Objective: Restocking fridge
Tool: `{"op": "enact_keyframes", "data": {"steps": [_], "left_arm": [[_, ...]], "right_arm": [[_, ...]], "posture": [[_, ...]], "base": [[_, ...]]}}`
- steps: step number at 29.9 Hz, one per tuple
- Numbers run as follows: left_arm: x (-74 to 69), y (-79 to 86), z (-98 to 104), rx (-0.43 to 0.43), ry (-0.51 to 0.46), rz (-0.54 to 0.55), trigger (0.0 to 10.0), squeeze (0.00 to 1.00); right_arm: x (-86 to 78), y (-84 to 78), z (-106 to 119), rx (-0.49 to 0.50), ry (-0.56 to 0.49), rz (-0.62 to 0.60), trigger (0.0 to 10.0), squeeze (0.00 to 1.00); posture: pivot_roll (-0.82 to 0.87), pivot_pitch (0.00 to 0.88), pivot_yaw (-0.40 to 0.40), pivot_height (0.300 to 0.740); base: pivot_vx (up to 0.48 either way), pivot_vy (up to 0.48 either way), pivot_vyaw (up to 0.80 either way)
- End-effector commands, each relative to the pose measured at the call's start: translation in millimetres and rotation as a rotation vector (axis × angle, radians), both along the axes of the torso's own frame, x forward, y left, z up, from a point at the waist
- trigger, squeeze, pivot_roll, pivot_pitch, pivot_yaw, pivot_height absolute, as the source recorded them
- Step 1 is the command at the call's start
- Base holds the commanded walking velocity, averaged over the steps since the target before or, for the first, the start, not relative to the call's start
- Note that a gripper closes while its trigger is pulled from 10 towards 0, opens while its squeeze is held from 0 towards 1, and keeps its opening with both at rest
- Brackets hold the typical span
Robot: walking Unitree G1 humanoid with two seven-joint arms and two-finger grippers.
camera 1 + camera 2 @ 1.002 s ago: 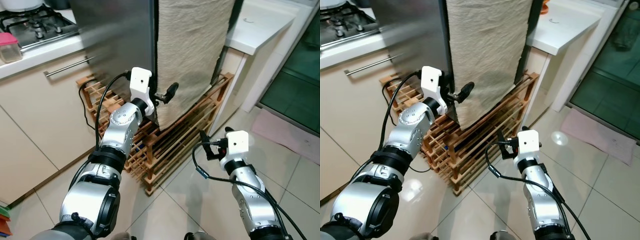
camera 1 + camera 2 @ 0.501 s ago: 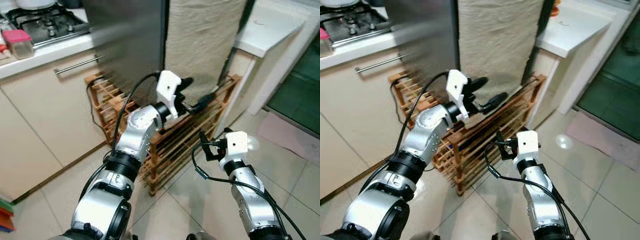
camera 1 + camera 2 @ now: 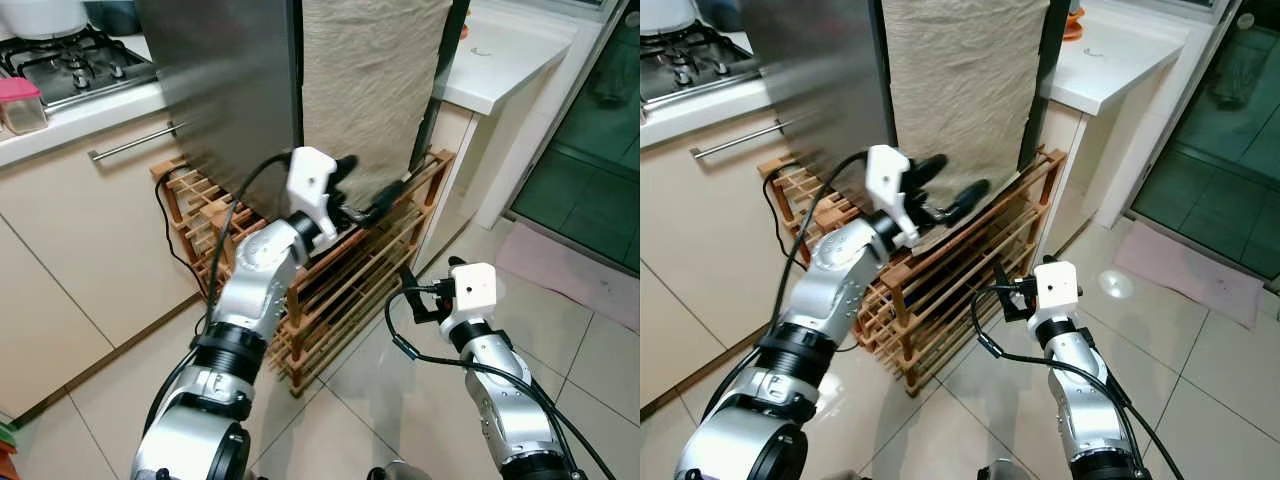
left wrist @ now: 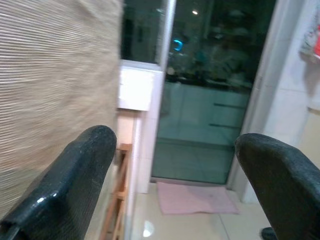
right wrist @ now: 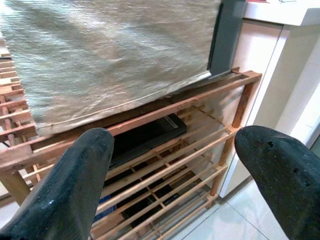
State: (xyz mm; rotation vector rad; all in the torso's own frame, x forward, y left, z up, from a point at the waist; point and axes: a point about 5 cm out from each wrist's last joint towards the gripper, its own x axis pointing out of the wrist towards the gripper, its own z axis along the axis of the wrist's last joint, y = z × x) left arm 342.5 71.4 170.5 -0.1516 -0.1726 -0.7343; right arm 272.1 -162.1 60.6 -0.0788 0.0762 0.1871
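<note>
You are facing one steel fridge [image 3: 225, 95] standing on one slatted wooden rack [image 3: 345, 285], with a single beige woven cloth [image 3: 365, 85] hanging down its front. Your left gripper [image 3: 365, 190] is raised at the cloth's lower edge, just above the rack's top rail; its two black fingers [image 4: 65, 185] are spread wide and hold nothing, and the cloth lies close beside one of them. Whether that finger touches the cloth cannot be told. Your right gripper [image 3: 410, 290] hangs lower, over the tiled floor [image 3: 400, 400] in front of the rack; its two fingers [image 5: 75, 175] are likewise parted and empty. Between them, in the right wrist view, you can see the rack's tiers and one dark flat object [image 5: 145, 135] lying on a shelf under the cloth.

To your left sits one gas hob [image 3: 75, 60] on the counter, with one pink-lidded container [image 3: 20, 105] beside it and one bar handle [image 3: 135, 142] on the drawer below. To your right is one white counter [image 3: 510, 50], and one pink mat [image 3: 570, 270] lies on the floor by the glass door.
</note>
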Motion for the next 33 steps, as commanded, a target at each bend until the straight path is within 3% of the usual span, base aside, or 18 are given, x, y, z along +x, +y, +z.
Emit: {"op": "enact_keyframes", "data": {"steps": [1, 8, 17, 22, 33], "left_arm": [[0.4, 12.7, 5, -0.012, -0.007, 0.023, 10.0, 0.0], [7.9, 24.4, 3, 0.015, 0.004, 0.1, 10.0, 0.0], [28.3, 22.1, -2, 0.083, 0.065, 0.249, 10.0, 0.0], [36.3, 13.4, -2, 0.066, 0.109, 0.274, 10.0, 0.0], [43.9, 8.5, 2, 0.06, 0.113, 0.314, 10.0, 0.0]], "right_arm": [[-0.7, -4.6, -2, -0.004, 0.012, -0.008, 10.0, 0.0], [2.4, -1.5, -2, -0.003, 0.015, 0.005, 10.0, 0.0], [3.1, 1.3, -2, 0.0, 0.012, 0.009, 10.0, 0.0], [1.4, 1.5, -3, -0.001, 0.017, 0.01, 10.0, 0.0], [0.1, 0.6, -3, -0.003, 0.018, 0.005, 10.0, 0.0]], "posture": [[-0.07, 0.0, -0.005, 0.724], [-0.06, 0.0, -0.01, 0.724], [-0.06, 0.0, -0.008, 0.724], [-0.07, 0.0, -0.009, 0.724], [-0.08, 0.0, -0.007, 0.724]], "base": [[0.0, 0.0, 0.0], [0.0, 0.0, 0.0], [0.0, 0.0, 0.0], [0.0, 0.0, 0.0], [0.0, 0.0, 0.0]]}}
